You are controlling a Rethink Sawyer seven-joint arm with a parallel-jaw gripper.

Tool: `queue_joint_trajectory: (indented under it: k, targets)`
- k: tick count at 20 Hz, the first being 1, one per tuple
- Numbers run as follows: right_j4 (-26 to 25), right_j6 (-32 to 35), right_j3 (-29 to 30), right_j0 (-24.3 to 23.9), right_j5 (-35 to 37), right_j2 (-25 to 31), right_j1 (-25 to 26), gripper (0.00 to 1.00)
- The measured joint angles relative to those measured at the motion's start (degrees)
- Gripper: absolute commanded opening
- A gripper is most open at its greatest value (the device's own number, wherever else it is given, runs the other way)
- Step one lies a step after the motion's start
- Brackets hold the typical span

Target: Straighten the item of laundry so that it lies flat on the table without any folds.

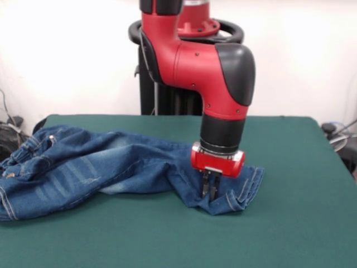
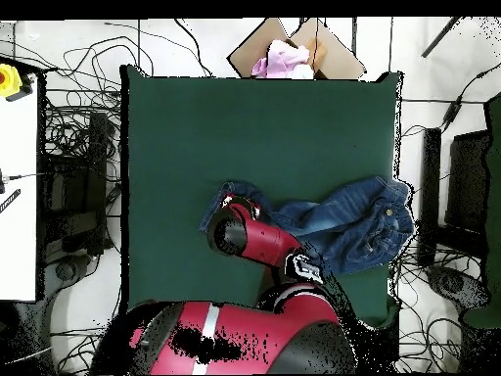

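Jeans (image 1: 111, 167): soft blue cloth, faded white patches. Worktop (image 1: 290, 223): green, matt, felt-like. Arm (image 1: 201, 61): shiny red plastic.

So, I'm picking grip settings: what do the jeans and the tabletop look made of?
The jeans look like soft blue denim: faded whitish patches, pale seam stitching, limp rumpled folds. The table appears covered in matte dark green felt-like cloth, showing no shine; what lies beneath isn't visible.

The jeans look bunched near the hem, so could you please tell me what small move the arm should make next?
Probably pull that hem outward, away from the waistband. The gripper is down on the folded leg end of the jeans, fingers close together in the cloth, and that end lies crumpled, with bare table beyond it.
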Motion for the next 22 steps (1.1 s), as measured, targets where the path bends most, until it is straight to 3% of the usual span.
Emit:
queue_joint_trajectory:
  k: [4, 12, 22]
  targets:
    - [5.7, 0.0, -0.4, 2.4, 1.9, -1.4, 0.2, 0.0]
    - [12.3, 0.0, -1.3, 5.8, 3.7, -3.8, 0.9, 0.0]
    - [15.4, 0.0, -3.1, 8.0, 5.3, -4.3, 1.5, 0.0]
